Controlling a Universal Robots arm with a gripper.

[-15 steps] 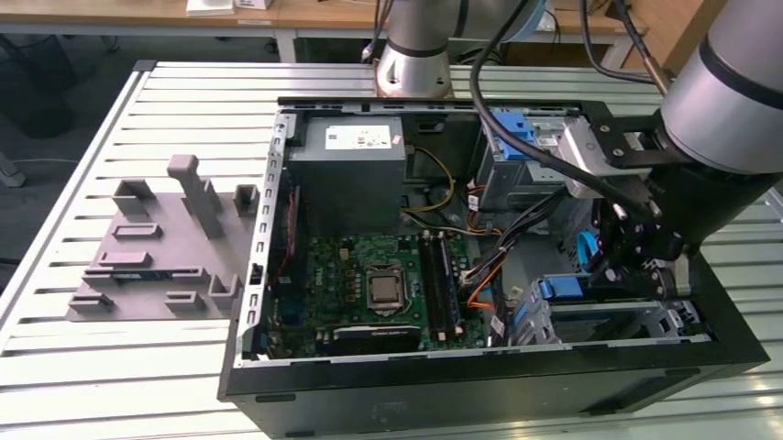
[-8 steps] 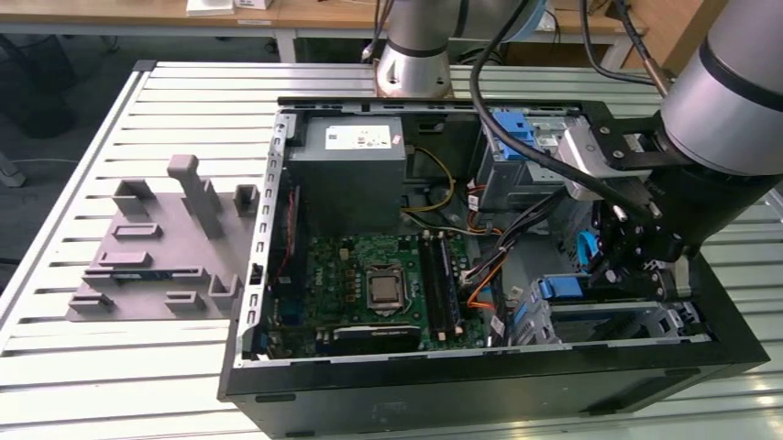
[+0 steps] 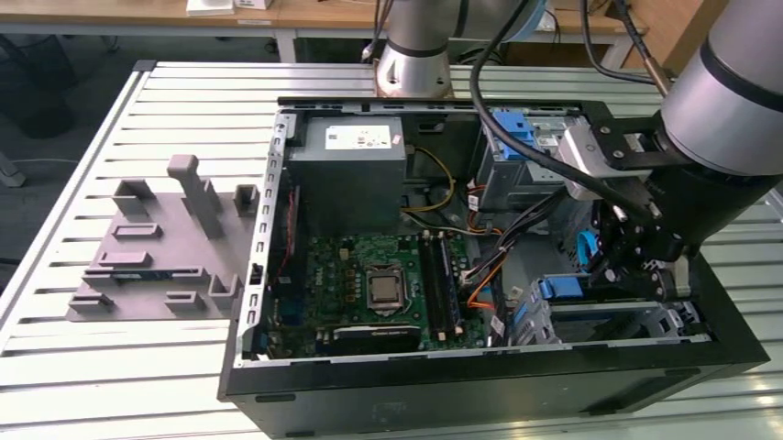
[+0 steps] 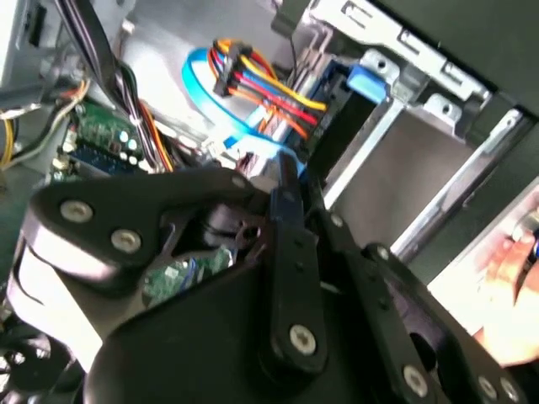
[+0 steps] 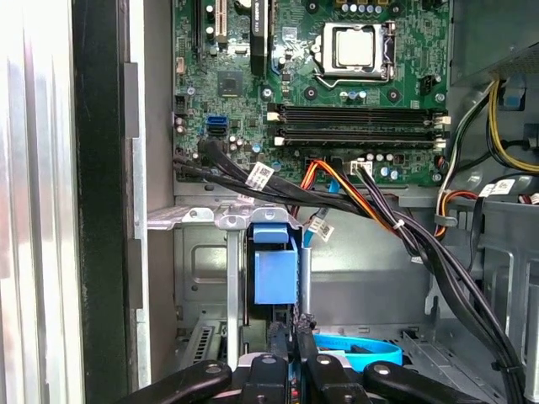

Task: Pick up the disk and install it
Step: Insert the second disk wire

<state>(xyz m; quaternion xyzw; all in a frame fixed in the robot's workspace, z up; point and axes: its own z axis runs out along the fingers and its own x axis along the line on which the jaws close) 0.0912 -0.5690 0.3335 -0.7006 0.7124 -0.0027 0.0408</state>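
The disk (image 5: 275, 265) sits pushed into the metal drive bay (image 5: 202, 252) at the case's lower corner. Its blue end handle faces out and its silver body is hidden inside the bay. In the exterior view the same blue handle of the disk (image 3: 560, 288) shows in the bay toward the exterior view's right. My gripper (image 3: 636, 270) hangs inside the case just in front of that handle. In both wrist views the black fingers of the gripper (image 5: 294, 337) (image 4: 282, 189) meet shut, with nothing visible between them. The disk's handle (image 4: 370, 77) lies a short way beyond the fingertips.
A bundle of black, orange and red cables (image 5: 379, 210) crosses between motherboard (image 5: 337, 93) and bay. A blue flat cable (image 5: 354, 352) lies beside the fingers. A power supply (image 3: 355, 151) and an upper bay with blue bracket (image 3: 520, 137) fill the case's far side. A grey stand (image 3: 159, 247) rests on the table.
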